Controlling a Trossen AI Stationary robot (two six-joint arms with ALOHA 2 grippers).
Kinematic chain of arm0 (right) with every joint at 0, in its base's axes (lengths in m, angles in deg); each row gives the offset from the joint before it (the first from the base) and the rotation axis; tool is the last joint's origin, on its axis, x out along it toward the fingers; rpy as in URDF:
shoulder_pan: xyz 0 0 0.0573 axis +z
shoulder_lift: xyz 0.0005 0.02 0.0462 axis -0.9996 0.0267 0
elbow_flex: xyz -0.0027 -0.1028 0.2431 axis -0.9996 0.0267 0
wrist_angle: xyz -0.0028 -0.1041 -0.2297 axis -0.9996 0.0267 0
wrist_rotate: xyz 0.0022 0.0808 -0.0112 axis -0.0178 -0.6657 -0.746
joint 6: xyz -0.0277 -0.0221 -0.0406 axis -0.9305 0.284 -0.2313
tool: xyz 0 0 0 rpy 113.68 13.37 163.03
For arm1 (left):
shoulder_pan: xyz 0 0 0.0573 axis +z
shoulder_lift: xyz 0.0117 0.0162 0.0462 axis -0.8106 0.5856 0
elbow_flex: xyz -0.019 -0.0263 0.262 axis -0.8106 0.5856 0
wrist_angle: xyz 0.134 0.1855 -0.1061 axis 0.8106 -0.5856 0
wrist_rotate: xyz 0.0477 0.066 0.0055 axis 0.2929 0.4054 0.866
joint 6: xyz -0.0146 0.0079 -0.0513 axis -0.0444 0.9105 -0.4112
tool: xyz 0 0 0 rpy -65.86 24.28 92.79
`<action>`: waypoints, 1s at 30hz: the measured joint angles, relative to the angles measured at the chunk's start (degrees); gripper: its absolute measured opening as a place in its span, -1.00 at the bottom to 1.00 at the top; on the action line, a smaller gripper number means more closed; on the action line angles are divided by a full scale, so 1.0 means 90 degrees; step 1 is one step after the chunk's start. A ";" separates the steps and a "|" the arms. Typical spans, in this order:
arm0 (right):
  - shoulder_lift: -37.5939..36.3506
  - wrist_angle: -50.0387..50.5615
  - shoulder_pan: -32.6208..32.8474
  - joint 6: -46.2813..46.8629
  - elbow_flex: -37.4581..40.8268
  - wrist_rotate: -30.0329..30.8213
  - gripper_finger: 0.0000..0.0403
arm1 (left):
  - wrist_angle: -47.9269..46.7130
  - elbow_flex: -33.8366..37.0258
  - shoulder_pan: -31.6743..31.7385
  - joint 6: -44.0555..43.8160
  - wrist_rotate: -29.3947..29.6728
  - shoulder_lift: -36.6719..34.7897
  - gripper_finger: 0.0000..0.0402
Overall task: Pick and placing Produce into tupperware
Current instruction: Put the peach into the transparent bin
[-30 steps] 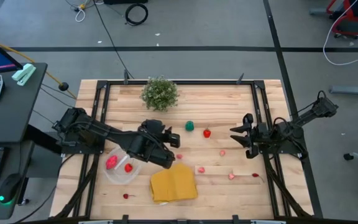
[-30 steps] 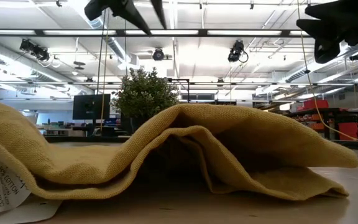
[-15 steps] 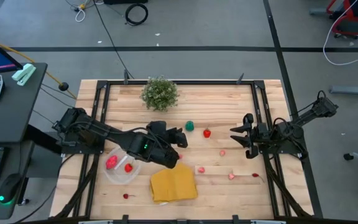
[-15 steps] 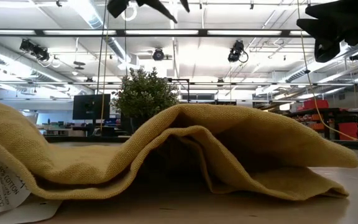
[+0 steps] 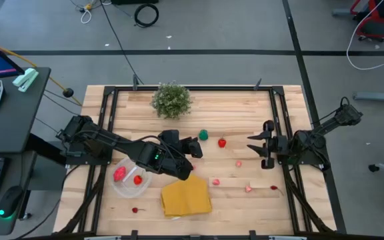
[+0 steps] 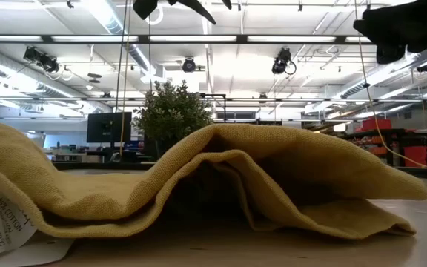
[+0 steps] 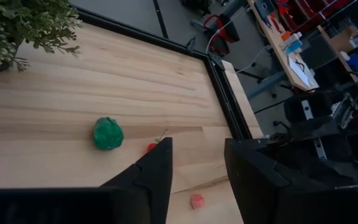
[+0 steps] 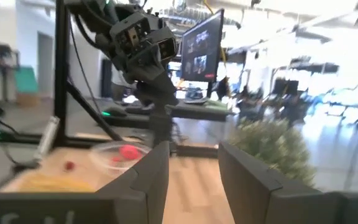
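A folded yellow cloth (image 5: 186, 197) lies at the near edge of the wooden counter (image 5: 232, 110), with one small red piece (image 5: 135, 210) off its 9 o'clock corner. Just beyond, toward 10 o'clock, the round clear tupperware (image 5: 131, 181) holds two red pieces of produce (image 5: 120, 175). The left gripper (image 5: 193, 148) hangs over the counter's centre with its fingers (image 7: 157, 171) parted and nothing between them. A green piece (image 5: 204, 135) and a red piece (image 5: 222, 142) lie just past it at 3 o'clock. Pink and red pieces (image 5: 215, 181) are scattered between the cloth and the right gripper (image 5: 255, 148), which waits at the counter's 3 o'clock edge, its fingers (image 8: 152, 171) likewise spread and empty. A bushy potted plant (image 5: 172, 100) stands at the far edge, at 12 o'clock.
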 joint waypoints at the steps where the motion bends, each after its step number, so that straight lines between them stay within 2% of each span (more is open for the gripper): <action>1: 0.0000 -0.0053 0.0000 -0.0147 0.0000 0.0007 -0.27 | 0.0000 0.0000 -0.0001 -0.0001 0.0000 0.0000 -0.26; 10: 0.0000 -0.0329 0.0005 0.0149 0.0000 -0.0595 -0.27 | 0.0020 0.0000 -0.0001 -0.0002 0.0000 0.0002 -0.31; 30: 0.0000 -0.0424 0.0000 0.0308 0.0000 -0.0559 -0.27 | 0.0021 0.0000 -0.0002 -0.0002 0.0000 0.0002 -0.22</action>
